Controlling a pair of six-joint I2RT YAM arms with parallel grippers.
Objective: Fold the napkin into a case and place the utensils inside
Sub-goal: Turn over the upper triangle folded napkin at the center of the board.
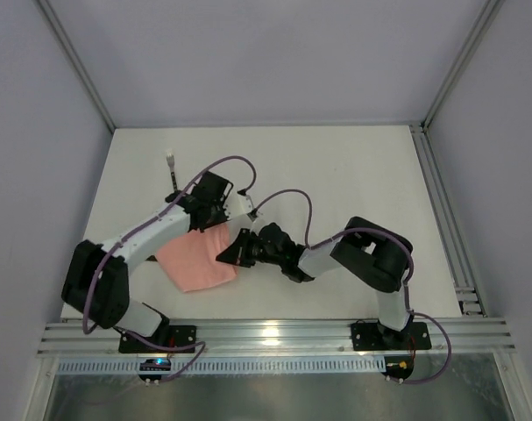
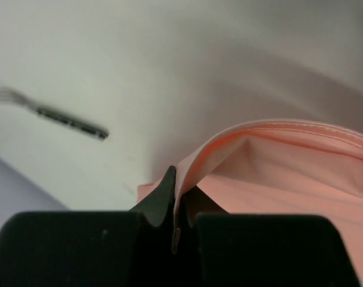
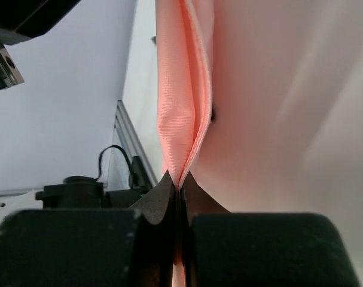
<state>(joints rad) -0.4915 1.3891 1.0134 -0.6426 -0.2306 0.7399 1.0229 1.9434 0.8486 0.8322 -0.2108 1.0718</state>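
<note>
We see the napkin (image 1: 194, 263) lying on the left, near part of the table (image 1: 353, 175), between the two arms, with its far and right edges lifted off the surface. The left gripper (image 1: 209, 219) sits at the napkin's far edge. In the left wrist view its fingers (image 2: 160, 200) are pressed together on a hemmed edge of the pink cloth (image 2: 289, 173), which arches up and away from them – a firm pinch, no gap between the fingers.

The right gripper (image 1: 230, 254) meets the napkin at its right edge. From the right wrist camera we see the jaws closed on a doubled fold of the cloth (image 3: 181, 89), two layers running straight up from the fingertips (image 3: 166, 194).

One utensil is a fork (image 1: 171, 172) with a dark handle and pale tines. It lies flat on the table beyond the left gripper, apart from the napkin, tines pointing toward the far wall. In the left wrist view the fork (image 2: 55, 115) is blurred. We see the dark end of a second utensil at the napkin's left edge.
</note>
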